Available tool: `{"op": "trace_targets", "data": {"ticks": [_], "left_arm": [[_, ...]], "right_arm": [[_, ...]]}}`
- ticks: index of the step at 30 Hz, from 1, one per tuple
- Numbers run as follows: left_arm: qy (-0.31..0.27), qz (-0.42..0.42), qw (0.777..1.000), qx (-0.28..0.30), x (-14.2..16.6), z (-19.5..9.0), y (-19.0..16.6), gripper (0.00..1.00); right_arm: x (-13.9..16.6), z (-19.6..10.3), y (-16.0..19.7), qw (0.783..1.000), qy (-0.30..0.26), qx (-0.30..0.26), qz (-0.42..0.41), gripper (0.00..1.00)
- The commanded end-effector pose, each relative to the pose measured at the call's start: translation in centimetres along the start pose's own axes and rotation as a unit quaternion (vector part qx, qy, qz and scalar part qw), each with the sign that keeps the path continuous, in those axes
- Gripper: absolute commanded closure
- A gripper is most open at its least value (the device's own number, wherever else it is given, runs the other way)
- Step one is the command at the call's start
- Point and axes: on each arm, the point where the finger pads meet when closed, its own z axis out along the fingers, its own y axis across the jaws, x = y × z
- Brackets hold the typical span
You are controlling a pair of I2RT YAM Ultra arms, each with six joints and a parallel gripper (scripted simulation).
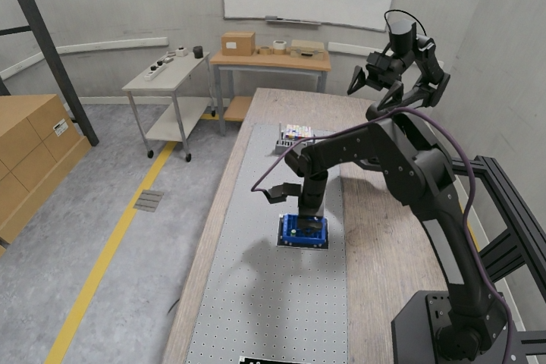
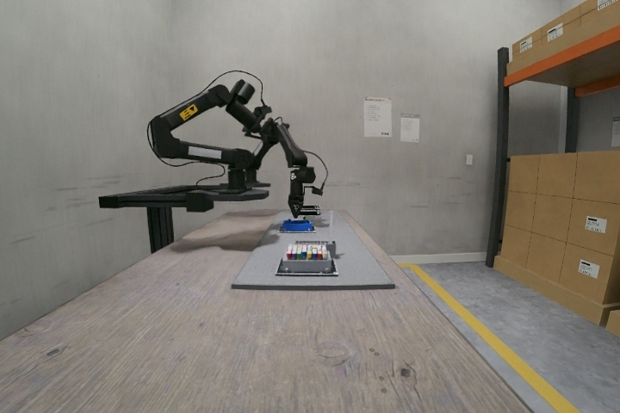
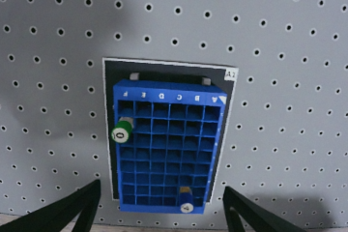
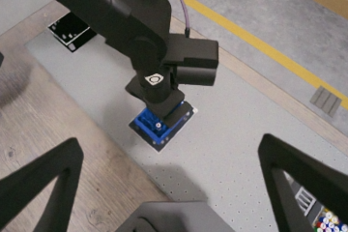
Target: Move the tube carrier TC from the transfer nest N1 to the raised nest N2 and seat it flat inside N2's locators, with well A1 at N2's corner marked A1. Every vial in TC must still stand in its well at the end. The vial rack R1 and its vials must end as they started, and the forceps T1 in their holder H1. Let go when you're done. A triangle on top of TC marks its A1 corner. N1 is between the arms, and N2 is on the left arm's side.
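Observation:
The blue carrier TC (image 1: 303,241) (image 2: 297,226) (image 3: 168,86) sits in nest N1 (image 3: 113,72) (image 2: 283,231). Its white triangle (image 3: 222,100) is at the nest's A1 label (image 3: 231,73). A green-capped vial (image 3: 121,131) (image 1: 293,232) and a white-capped vial (image 3: 186,200) stand in it. My left gripper (image 1: 310,222) (image 2: 297,215) (image 3: 163,189) is open, pointing down above TC, its fingertips either side of TC's lower end in its wrist view. My right gripper (image 1: 366,98) (image 4: 170,144) is open, empty and raised. Nest N2 (image 1: 274,362) (image 4: 66,28) is partly cut off in the top view.
Vial rack R1 (image 2: 306,265) (image 4: 331,221), full of coloured vials, stands at the right arm's end of the board. Holder H1 (image 2: 331,245) (image 4: 304,200) stands beside it, with forceps T1 (image 2: 331,226) upright. The left arm's purple cable loops above the board.

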Motion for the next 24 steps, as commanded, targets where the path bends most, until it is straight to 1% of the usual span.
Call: {"op": "trace_targets", "data": {"ticks": [1,6,15,18,20,24], "left_arm": [[-0.017,-0.010,1.000,0.009,-1.5,-0.6,-0.5,0.00],[-0.020,-0.010,1.000,0.013,-2.1,0.3,-0.8,0.00],[-0.020,-0.009,1.000,0.013,-2.0,1.6,-0.9,0.00],[-0.023,-0.009,1.000,0.017,-2.2,1.4,-1.1,0.00],[-0.020,-0.009,1.000,0.013,-2.0,2.1,-0.9,0.00],[-0.020,-0.009,1.000,0.013,-2.1,2.7,-0.9,0.00]], "right_arm": [[-1.0,-0.7,0.0,1.000,-0.018,0.002,-0.004,0.00],[-1.0,-0.7,0.0,1.000,-0.018,0.002,-0.004,0.00],[-1.0,-0.7,0.0,1.000,-0.018,0.002,-0.004,0.00],[-1.0,-0.7,0.0,1.000,-0.018,0.002,-0.004,0.00],[-1.0,-0.7,0.0,1.000,-0.018,0.002,-0.004,0.00],[-1.0,-0.7,0.0,1.000,-0.018,0.002,-0.004,0.00]]}}
